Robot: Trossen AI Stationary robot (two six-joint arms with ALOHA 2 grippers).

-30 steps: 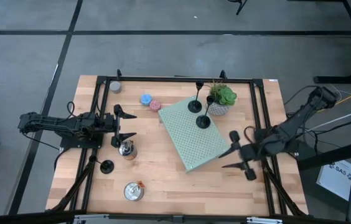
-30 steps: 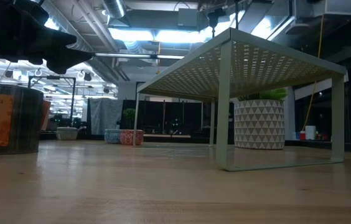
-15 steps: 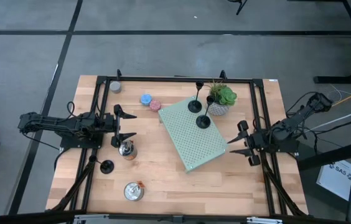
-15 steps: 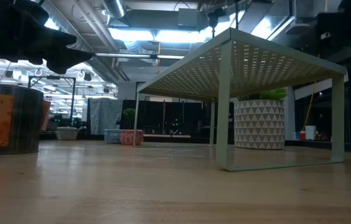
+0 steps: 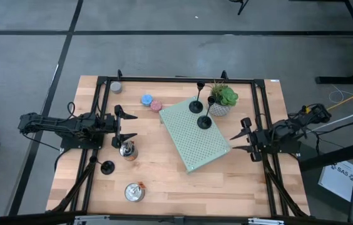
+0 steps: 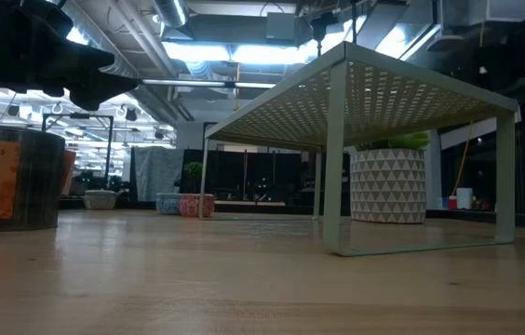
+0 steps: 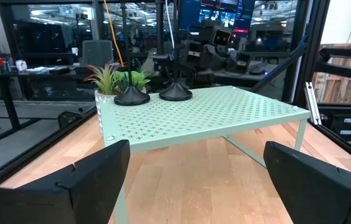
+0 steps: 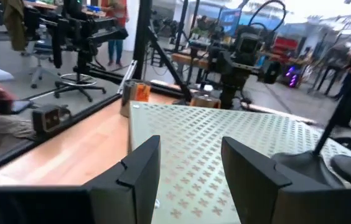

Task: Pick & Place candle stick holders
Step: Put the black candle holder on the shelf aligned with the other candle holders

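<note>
Two matte-black holders (image 5: 196, 106) (image 5: 204, 121), round-based with thin stems, are set on the perforated pale-green shelf (image 5: 192, 140); a third holder (image 5: 107, 167) stands on the wooden table (image 5: 164, 187). The left (image 5: 126, 127) gripper is held wide apart and the right partly shut, both empty, at the table's sides.

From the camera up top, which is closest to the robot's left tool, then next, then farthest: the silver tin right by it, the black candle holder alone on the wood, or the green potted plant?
Measured from the left tool:
1. The shiny silver round tin, just beside the tool.
2. The lone matte-black candle stick holder, on bare wood past the tin, toward the table's front-left.
3. The green potted plant, far across, beyond the pale green perforated shelf.
</note>
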